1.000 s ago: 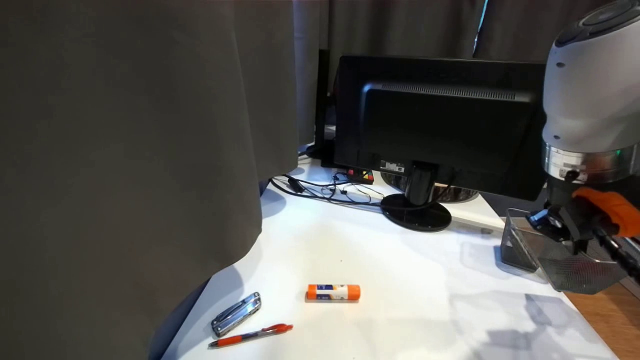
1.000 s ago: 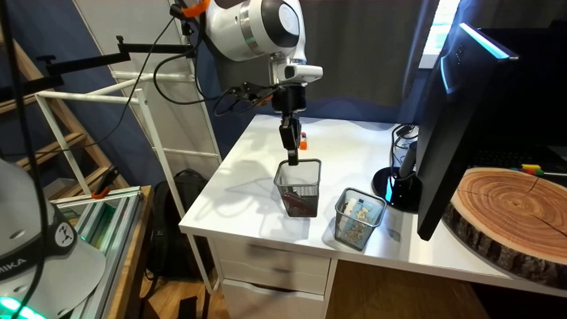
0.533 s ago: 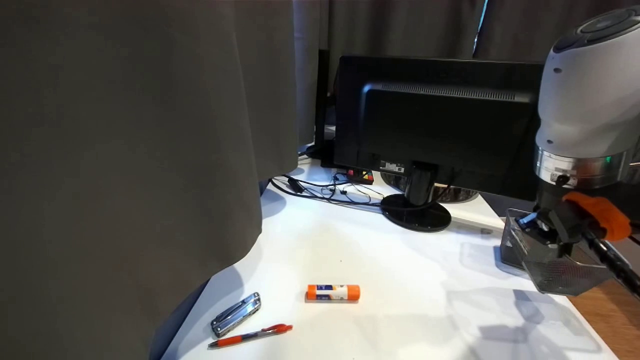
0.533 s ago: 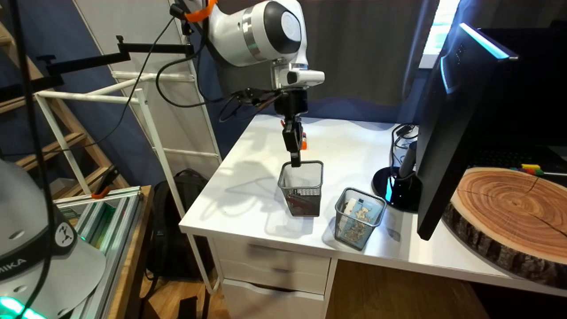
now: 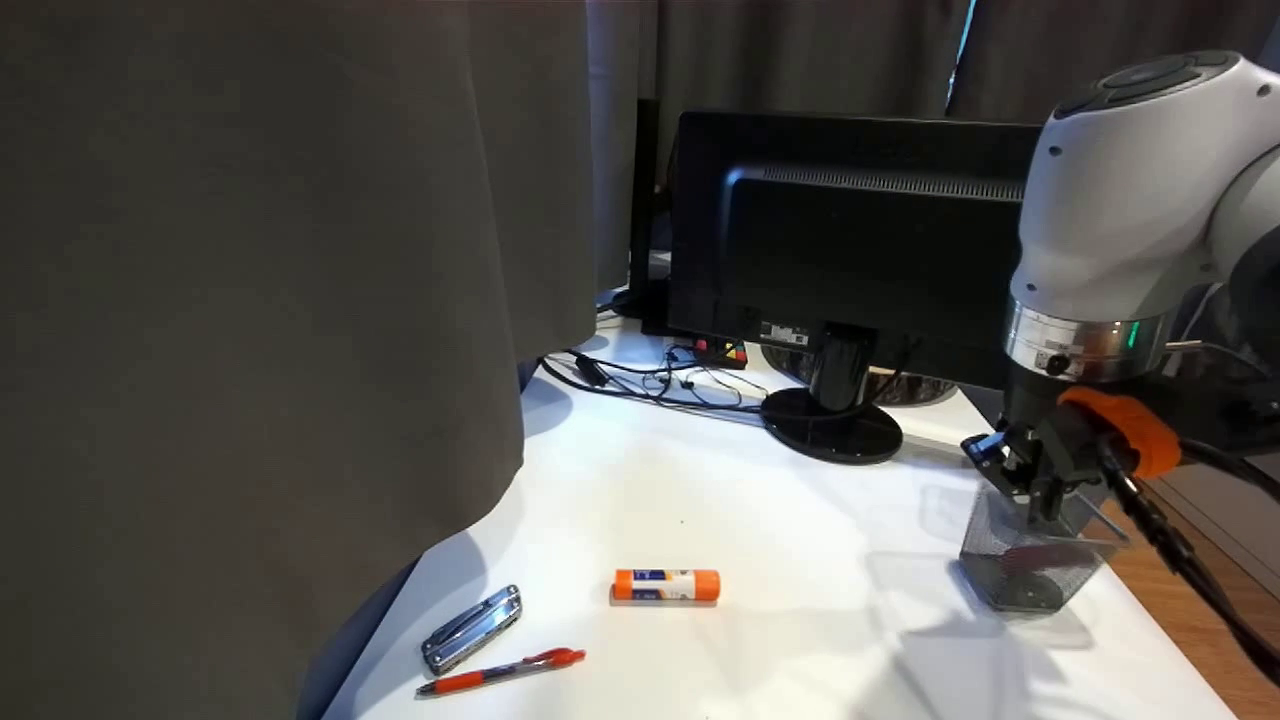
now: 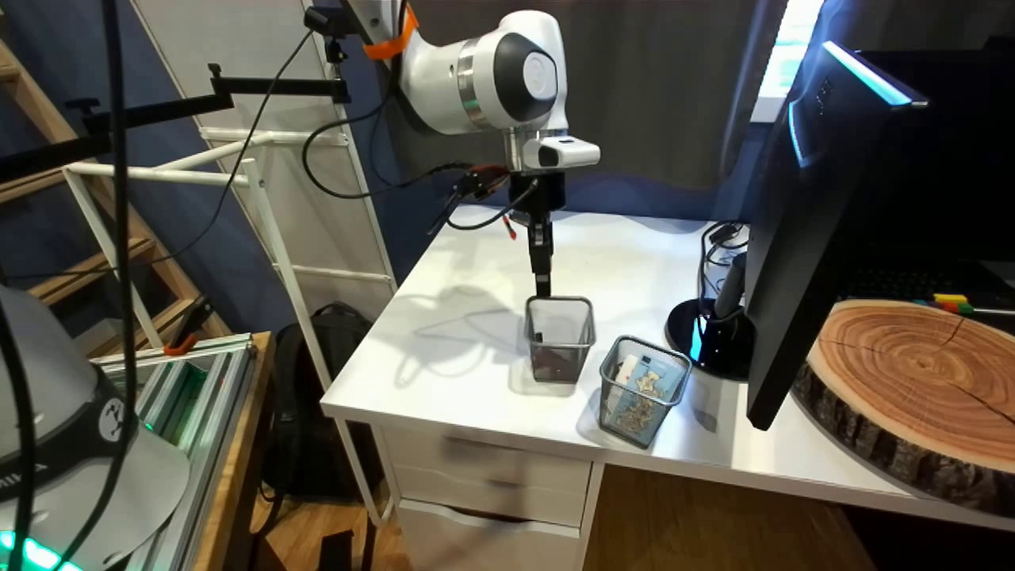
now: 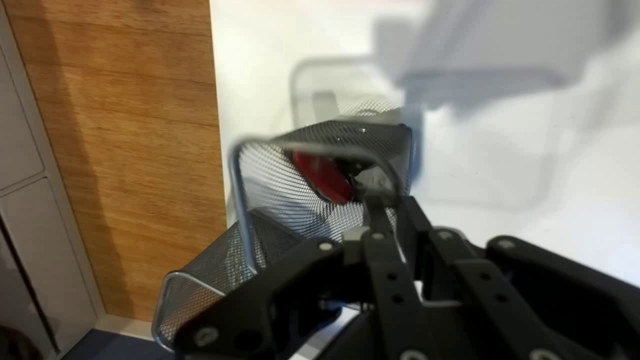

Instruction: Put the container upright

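- In an exterior view, the box (image 5: 1030, 585) has shifted away from the edge of the desk (image 5: 780, 520) over the past second, carried by the gripper (image 5: 1045, 508). Its mouth faces up, with some lean. The shadow now lies close round the base, so it has probably come lower; whether it touches the desk I cannot tell.
- In an exterior view, the box has moved nearer the card box (image 6: 644, 392), which has stayed put. It looks nearly upright here, the fingers (image 6: 542, 258) meeting its far rim. For the task, that likely leaves squaring the base, setting it down and letting go.
- In the wrist view, the jaws are closed to a narrow gap with the box's rim pinched between them; nothing else is held. A red thing (image 7: 325, 177) lies inside the box and could slide and unsettle it on release. The rim is blurred, which suggests motion.
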Tool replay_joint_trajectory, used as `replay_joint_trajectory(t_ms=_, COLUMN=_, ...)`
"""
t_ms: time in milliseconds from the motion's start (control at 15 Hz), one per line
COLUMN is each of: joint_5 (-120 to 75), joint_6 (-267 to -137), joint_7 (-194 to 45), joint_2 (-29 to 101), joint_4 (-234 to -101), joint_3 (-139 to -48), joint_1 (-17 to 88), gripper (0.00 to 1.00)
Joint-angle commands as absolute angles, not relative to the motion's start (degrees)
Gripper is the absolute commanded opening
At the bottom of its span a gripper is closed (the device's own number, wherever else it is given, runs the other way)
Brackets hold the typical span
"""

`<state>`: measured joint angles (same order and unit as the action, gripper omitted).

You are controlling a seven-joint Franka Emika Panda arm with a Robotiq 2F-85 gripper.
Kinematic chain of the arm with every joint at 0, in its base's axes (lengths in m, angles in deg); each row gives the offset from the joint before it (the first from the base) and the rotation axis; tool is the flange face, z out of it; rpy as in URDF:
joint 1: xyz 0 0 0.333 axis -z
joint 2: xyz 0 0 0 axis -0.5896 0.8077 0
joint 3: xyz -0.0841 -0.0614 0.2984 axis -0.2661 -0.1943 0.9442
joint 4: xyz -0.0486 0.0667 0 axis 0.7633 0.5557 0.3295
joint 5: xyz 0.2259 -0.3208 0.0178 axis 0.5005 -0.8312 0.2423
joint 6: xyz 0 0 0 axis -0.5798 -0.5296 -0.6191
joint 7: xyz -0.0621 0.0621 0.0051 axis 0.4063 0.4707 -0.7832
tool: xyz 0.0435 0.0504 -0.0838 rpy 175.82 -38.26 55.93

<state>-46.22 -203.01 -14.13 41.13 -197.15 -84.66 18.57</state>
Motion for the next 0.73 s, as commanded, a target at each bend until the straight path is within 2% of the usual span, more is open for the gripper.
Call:
replay_joint_trajectory(t_ms=0, joint_5=-42.05, joint_6=-202.22, joint_7=-19.08, joint_2=42.8, joint_4=-194.92, joint_3=-84.6, joint_1=18.6, gripper=0.45)
replay_joint_trajectory(t_ms=200, joint_5=-41.95, joint_6=-201.59, joint_7=-19.59, joint_2=41.3, joint_4=-195.09, joint_3=-85.18, joint_1=17.8, gripper=0.66)
replay_joint_trajectory(t_ms=467, joint_5=-48.38, joint_6=-199.16, joint_7=-17.19, joint_2=31.78, joint_4=-199.44, joint_3=-85.71, joint_1=15.43, gripper=0.94)
replay_joint_trajectory(t_ms=600, joint_5=-51.42, joint_6=-202.59, joint_7=-19.26, joint_2=29.34, joint_4=-199.89, joint_3=-84.28, joint_1=15.77, gripper=1.0)
replay_joint_trajectory(t_ms=667, joint_5=-48.81, joint_6=-200.18, joint_7=-18.38, joint_2=33.65, joint_4=-196.69, joint_3=-84.15, joint_1=16.67, gripper=0.89)
